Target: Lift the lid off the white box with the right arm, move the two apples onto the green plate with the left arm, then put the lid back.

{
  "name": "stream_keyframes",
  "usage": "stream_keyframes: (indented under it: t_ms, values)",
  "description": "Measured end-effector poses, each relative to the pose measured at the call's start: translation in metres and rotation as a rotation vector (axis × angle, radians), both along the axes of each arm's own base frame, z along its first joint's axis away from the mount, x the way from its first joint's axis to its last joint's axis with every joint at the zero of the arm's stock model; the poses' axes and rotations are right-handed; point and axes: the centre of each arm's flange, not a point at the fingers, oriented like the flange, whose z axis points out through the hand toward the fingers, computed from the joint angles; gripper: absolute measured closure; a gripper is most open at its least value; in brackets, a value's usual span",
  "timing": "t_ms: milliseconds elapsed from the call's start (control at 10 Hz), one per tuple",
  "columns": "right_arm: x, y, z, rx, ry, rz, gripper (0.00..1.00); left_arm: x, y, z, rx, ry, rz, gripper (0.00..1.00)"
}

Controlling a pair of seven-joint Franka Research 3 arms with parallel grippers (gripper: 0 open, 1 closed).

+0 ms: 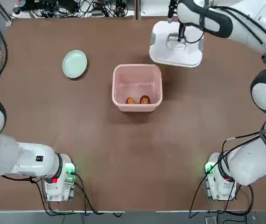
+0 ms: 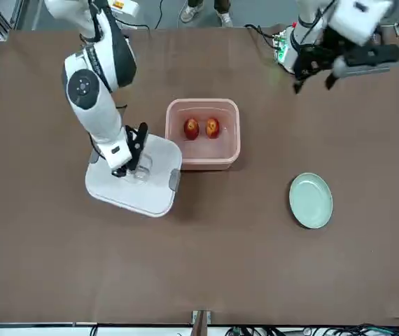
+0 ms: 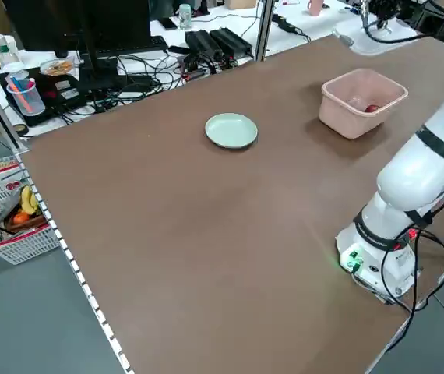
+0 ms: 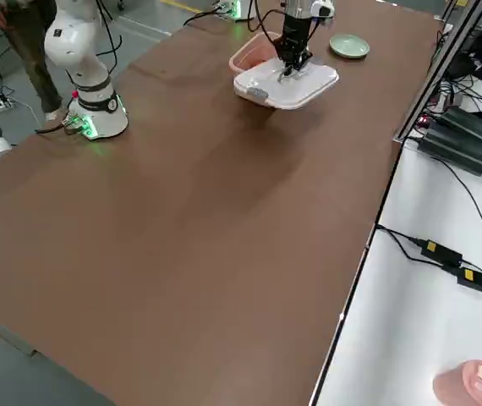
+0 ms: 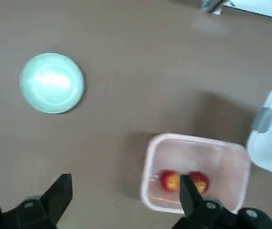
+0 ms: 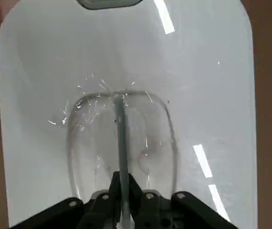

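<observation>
The white box [image 1: 137, 70] stands uncovered mid-table, its walls pale pink. Two apples [image 1: 130, 100] [image 1: 144, 99] lie side by side inside, against its near wall. My right gripper [image 1: 180, 38] is shut on the handle of the lid [image 1: 175, 51], which it holds beyond the box on the right, and in the front view the lid [image 2: 136, 185] overlaps the box's edge. The green plate [image 1: 74, 64] lies bare at the far left. My left gripper [image 2: 313, 82] hangs open high over the near side. In the left wrist view both apples [image 5: 170, 181] [image 5: 200, 181] and the plate [image 5: 52, 82] show below it.
Both arm bases [image 1: 58, 179] [image 1: 219, 179] sit at the table's near edge. Cables and electronics [image 3: 206, 43] lie on benches past the far edge. A basket [image 3: 8, 214] stands on the floor on my left side.
</observation>
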Motion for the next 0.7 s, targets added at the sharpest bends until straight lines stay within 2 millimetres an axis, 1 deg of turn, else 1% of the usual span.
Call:
stream_keyframes:
  t_ms: [100,200,400,500,600,700]
  values:
    - [0.004,-0.01,-0.004,0.009,0.017,0.035,0.93,-0.003,-0.042,-0.02,-0.029,0.013,-0.015,0.04]
    - [0.01,-0.027,-0.007,0.033,0.033,0.063,0.93,-0.008,-0.078,-0.042,-0.045,0.035,-0.034,0.04]
    - [0.026,-0.07,-0.014,0.061,0.052,0.101,0.93,-0.023,-0.14,-0.096,-0.001,0.052,-0.052,0.04]
    - [0.032,-0.089,-0.017,0.063,0.056,0.114,0.93,-0.031,-0.168,-0.131,0.052,0.045,-0.058,0.05]
    - [0.035,-0.101,-0.019,0.065,0.058,0.126,0.93,-0.038,-0.195,-0.173,0.087,0.037,-0.052,0.07]
    - [0.036,-0.104,-0.02,0.066,0.06,0.136,0.93,-0.042,-0.218,-0.214,0.082,0.043,-0.046,0.08]
